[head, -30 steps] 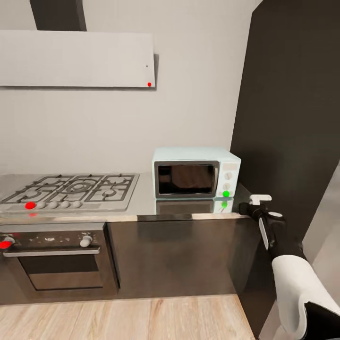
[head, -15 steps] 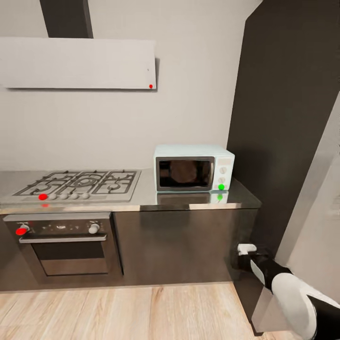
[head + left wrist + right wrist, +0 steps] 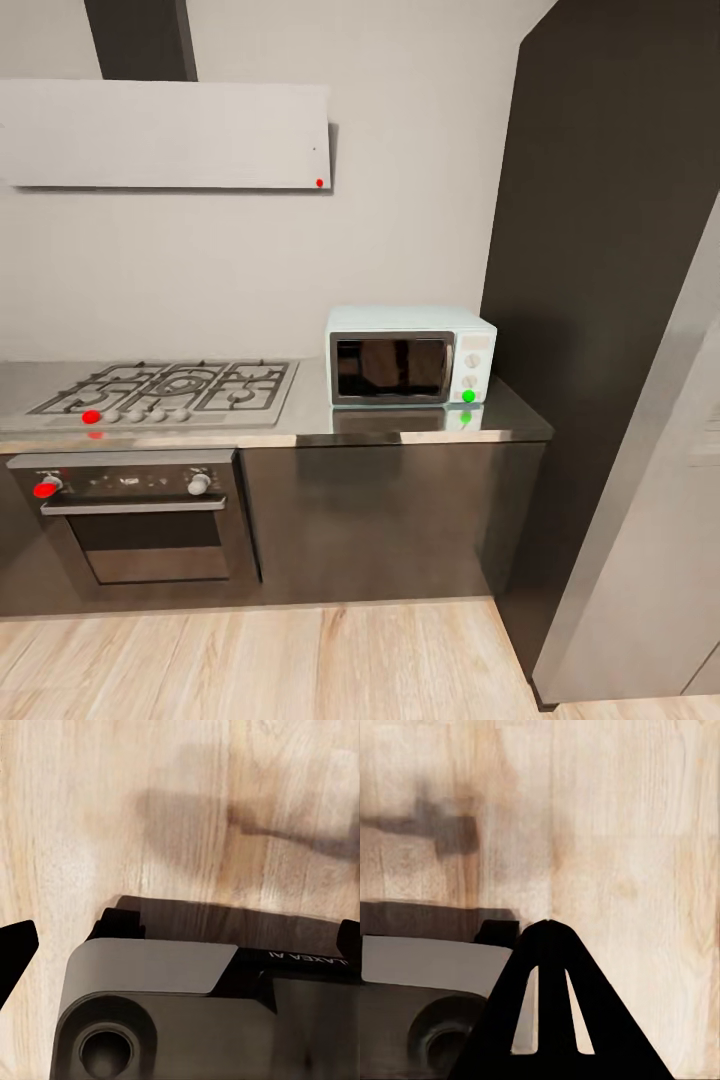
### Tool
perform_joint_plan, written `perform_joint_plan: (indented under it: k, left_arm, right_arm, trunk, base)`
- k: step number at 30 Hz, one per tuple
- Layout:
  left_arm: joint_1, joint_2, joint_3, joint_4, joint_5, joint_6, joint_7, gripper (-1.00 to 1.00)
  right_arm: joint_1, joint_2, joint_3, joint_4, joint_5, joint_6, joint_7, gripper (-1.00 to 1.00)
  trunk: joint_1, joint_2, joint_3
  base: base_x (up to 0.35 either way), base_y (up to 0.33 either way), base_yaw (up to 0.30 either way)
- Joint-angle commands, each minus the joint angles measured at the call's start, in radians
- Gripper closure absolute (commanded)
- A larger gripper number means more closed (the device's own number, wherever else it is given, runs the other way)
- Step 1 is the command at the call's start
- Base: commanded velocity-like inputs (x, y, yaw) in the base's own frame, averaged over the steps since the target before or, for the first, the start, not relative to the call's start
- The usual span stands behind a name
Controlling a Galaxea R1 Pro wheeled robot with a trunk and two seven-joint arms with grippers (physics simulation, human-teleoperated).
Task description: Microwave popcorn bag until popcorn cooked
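Standing off from the microwave [image 3: 411, 355], door closed, on the countertop [image 3: 300, 425]; popcorn bag's whereabouts unclear. Right gripper [image 3: 549, 926] is pinched together empty, left gripper open. Verifying heating before moving.

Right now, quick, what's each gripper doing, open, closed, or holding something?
Left gripper: open; two dark fingertips show wide apart at the frame edges over the floor.
Right gripper: closed, fingertips meeting, holding nothing.
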Motion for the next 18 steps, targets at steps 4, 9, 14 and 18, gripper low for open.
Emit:
perform_joint_plan:
  k: [4, 9, 14, 18]
  left_arm:
    - [-0.005, 0.001, -0.008, -0.004, 0.009, -0.002, -0.002, -1.00]
    - [-0.005, 0.004, -0.008, -0.004, 0.008, -0.002, -0.002, -1.00]
    - [-0.005, 0.009, -0.008, -0.004, 0.008, -0.002, -0.001, -1.00]
    - [-0.005, 0.009, -0.008, -0.004, 0.008, -0.002, -0.001, -1.00]
  right_arm:
    - [0.009, 0.007, -0.004, 0.003, 0.010, -0.004, 0.005, 1.00]
    - [0.010, 0.021, -0.004, 0.002, 0.011, -0.004, 0.007, 1.00]
    - [0.067, 0.057, -0.006, 0.000, 0.014, 0.007, -0.010, 1.00]
    - [0.067, 0.057, -0.006, 0.000, 0.014, 0.007, -0.010, 1.00]
  trunk:
    - [0.000, -0.001, -0.001]
    - [0.000, -0.001, -0.001]
    - [0.000, -0.001, -0.001]
    - [0.000, -0.001, -0.001]
  base:
    - [0.000, 0.000, 0.000]
    - [0.000, 0.000, 0.000]
    - [0.000, 0.000, 0.000]
    - [0.000, 0.000, 0.000]
